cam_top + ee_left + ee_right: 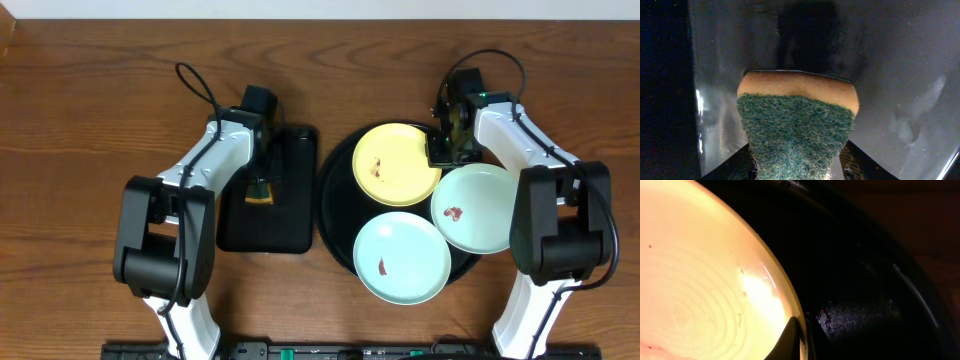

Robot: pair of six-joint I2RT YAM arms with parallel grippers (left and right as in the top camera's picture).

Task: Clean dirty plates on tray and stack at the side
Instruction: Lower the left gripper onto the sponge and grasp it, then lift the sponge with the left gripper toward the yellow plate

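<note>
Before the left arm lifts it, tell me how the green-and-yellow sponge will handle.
The sponge will probably squash and flex: soft yellow foam backs a fuzzy green scouring face. Being foam, it is likely light. The rough fibres should grip well, but the rectangular black tray under it looks glossy, so a push may slide it.

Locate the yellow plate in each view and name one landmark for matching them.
Overhead: yellow plate, upper right of centre, on the far side of the round black tray.
Left wrist: not in it.
Right wrist: fills the left half, its rim between the fingertips of the right end effector at bottom centre.
Shared landmark: the round black tray beside the plate's rim, in overhead and right wrist.
</note>
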